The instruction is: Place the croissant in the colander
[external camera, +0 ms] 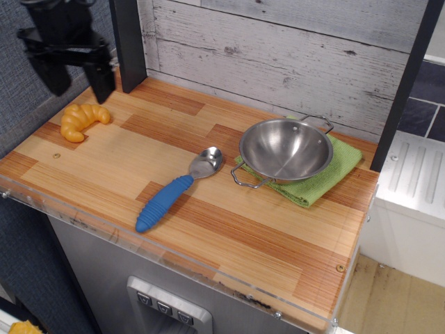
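**Croissant ungrasped, tool above it**

Toy croissant [82,121] lying at far-left corner of wooden surface [229,229], well apart from steel colander [285,151] resting on green cloth [332,174]. Blue-handled spoon [175,189] between them. Tool [76,80] overhead, spread wide, empty, likely lined up for descent.

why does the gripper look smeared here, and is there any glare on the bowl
In the observation.image view the gripper is soft-edged with motion blur, while the croissant and spoon stay sharp. The colander shows bright highlights on its inner wall, but nothing washed out.
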Available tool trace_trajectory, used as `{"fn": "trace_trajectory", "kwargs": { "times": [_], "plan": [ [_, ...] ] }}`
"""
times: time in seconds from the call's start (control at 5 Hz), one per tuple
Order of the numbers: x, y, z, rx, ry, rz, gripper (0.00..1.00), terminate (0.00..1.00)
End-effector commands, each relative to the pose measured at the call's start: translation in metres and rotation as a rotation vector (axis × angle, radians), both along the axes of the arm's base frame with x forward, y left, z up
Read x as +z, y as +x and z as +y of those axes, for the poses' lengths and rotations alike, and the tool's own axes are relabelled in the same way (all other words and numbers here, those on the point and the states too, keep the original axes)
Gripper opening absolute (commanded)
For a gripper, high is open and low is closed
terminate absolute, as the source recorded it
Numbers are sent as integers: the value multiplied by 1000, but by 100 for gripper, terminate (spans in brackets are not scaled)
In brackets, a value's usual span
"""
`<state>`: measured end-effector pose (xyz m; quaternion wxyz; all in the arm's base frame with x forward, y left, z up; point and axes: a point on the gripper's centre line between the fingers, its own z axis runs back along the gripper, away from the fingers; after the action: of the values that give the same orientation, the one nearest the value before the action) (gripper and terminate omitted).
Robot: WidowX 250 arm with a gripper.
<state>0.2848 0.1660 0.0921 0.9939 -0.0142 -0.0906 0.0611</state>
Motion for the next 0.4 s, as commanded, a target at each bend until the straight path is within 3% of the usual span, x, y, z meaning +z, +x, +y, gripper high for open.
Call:
{"fn": "trace_trajectory", "kwargs": {
  "times": [0.0,0.2],
  "plan": [
    [-23,13,40,4,69,-15,100,0],
    [-24,22,48,16,96,-11,100,0]
  ]
}}
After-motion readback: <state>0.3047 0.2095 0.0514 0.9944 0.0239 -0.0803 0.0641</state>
